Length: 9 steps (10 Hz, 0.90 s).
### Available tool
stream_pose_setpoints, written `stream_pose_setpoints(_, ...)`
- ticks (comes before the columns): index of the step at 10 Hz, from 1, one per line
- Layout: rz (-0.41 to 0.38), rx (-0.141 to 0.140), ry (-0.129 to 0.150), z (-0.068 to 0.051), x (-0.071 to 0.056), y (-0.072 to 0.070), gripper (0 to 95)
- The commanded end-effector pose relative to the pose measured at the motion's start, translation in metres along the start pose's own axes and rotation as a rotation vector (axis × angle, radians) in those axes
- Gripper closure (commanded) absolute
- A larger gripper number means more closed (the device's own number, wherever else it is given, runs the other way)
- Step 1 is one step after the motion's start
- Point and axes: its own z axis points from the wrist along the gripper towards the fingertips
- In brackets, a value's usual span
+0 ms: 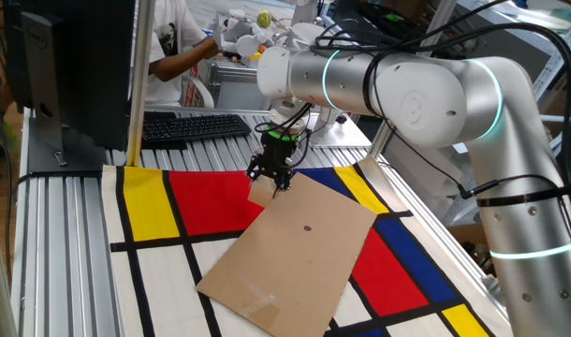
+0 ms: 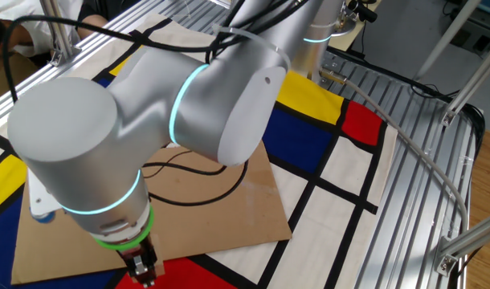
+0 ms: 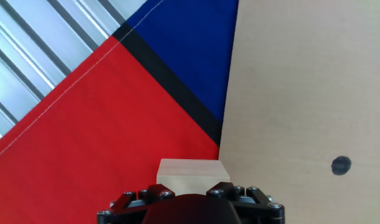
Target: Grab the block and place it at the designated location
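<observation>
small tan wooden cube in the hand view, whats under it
The small tan wooden cube sits over the red panel of the patterned mat, just left of the flat brown cardboard rectangle. The gripper covers its near side, so contact underneath is hidden.

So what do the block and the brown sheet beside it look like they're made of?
The block looks like unfinished pale wood: matte, light tan, with faint grain lines on its top face. The brown sheet looks like plain cardboard: flat, dull brown, thin clean-cut edges, unprinted apart from a small dark dot. Both are judged by look only.
</observation>
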Motion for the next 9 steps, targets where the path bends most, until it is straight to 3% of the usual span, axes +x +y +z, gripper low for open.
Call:
stream_pose_setpoints(1,-0.008,0.007,-0.007,-0.001,-0.003,-0.005,95.0)
stream_pose_setpoints(5,-0.018,0.008,-0.007,0.000,-0.008,-0.015,95.0)
stream_pose_setpoints(9,-0.036,0.011,-0.007,0.002,-0.018,-0.040,95.0)
